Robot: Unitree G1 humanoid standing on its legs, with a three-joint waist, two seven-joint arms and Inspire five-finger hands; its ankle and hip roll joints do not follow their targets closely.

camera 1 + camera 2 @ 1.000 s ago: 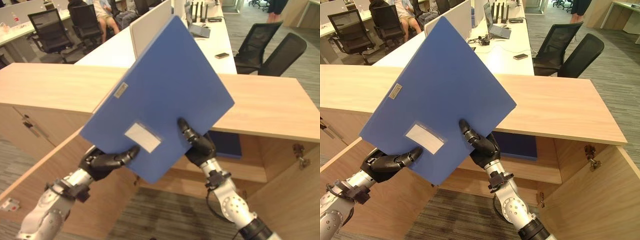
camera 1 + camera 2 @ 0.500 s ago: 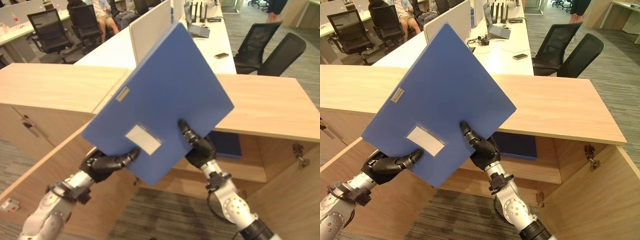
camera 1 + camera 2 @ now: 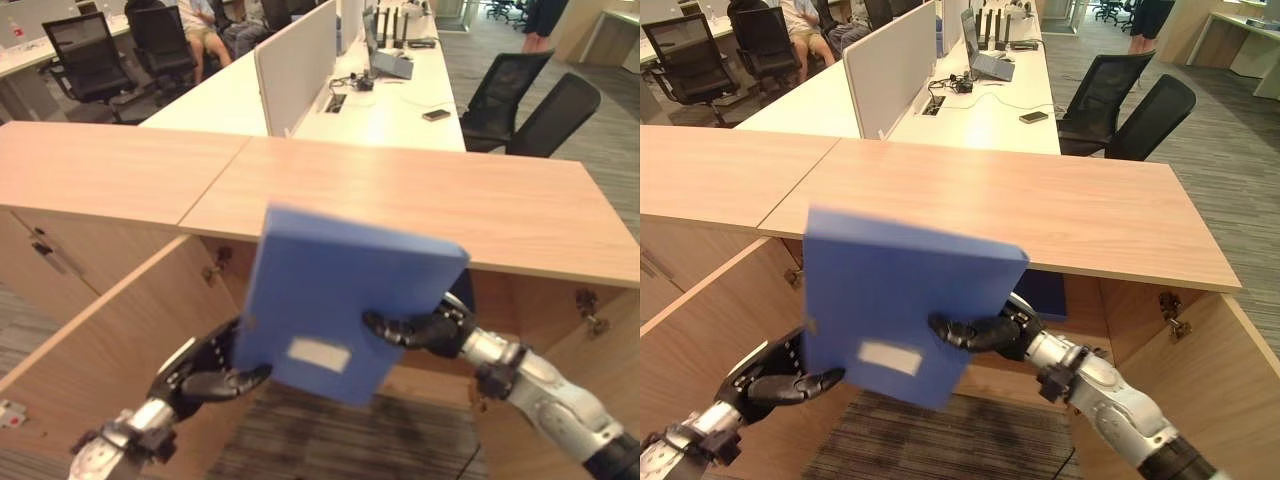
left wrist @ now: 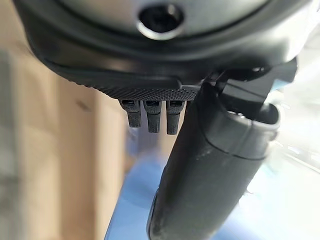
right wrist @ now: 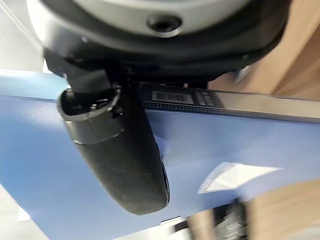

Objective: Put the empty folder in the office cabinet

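- Big change in the last second: the blue folder [image 3: 345,300] has dropped from up high, where it covered much of the cabinet top [image 3: 420,190], to where its upper edge still stands above that top's front edge, right in front of the open cabinet.
- It's also swung around. It was tilted like a diamond with a corner pointing up, now its top edge sits closer to level and its face leans toward the opening.
- The left hand [image 3: 205,372] is opening and letting go of the folder's lower left corner.
- The right hand [image 3: 425,330] grips the right side edge, thumb lying across the front face. Its wrist view shows the thumb flat on blue, so only the right hand is clamped on the folder.
- Another dark blue folder [image 3: 1040,292] already sits on the shelf behind the right hand, just under the top's front edge.
- The left door panel [image 3: 90,340] and the right door panel [image 3: 1160,360] stand open on either side of it.
- The lowering part is still going on. The picture is smeared around the folder, so it's hard to tell whether its far edge is already past the shelf's front edge.
- Watch point: the upper right corner is still just above the top's front edge and could clip it.
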